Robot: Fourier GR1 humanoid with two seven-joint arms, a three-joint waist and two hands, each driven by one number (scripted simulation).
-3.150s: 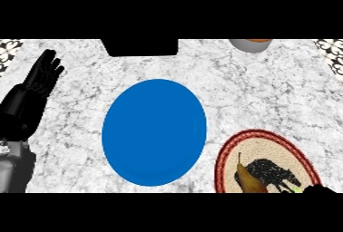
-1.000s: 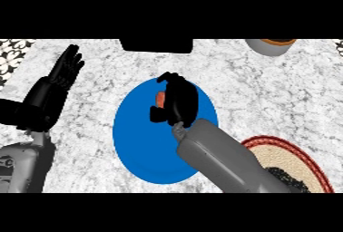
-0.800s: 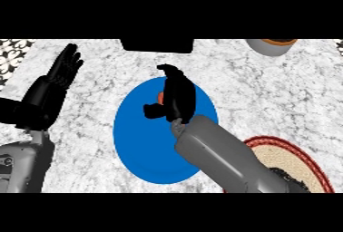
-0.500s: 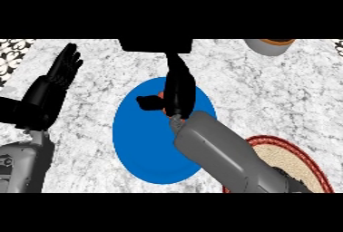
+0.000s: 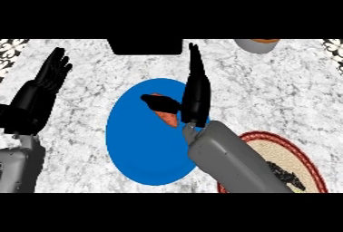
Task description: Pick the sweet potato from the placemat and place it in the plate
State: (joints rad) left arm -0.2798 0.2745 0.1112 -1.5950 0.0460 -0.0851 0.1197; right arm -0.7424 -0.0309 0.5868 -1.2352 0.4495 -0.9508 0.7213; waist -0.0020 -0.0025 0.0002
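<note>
Sweet potato (image 5: 167, 117): orange, lying on the blue plate (image 5: 144, 154) in its upper right part, partly hidden by the right thumb.
Placemat (image 5: 305, 158): round, red-rimmed, at the worktop's near right edge, mostly under the right forearm; a dark pattern shows on it, no potato.
Plate: near the middle of the worktop (image 5: 268, 95), just left of the placemat.
Right hand (image 5: 195, 90): over the plate's right rim, fingers straight and pointing to the far edge, thumb spread across the potato; it clasps nothing.
Left hand (image 5: 41, 93): at the left edge, fingers straight and up, resting.
Step, as I judge it: release, with the potato already down.
Doing it well: lift the hand straight up and clear the thumb first, so the potato is not rolled toward the rim.
Far edge: a dark block (image 5: 145, 46) and a grey bowl (image 5: 257, 45).
Writing: none readable; no brand or label shows.
</note>
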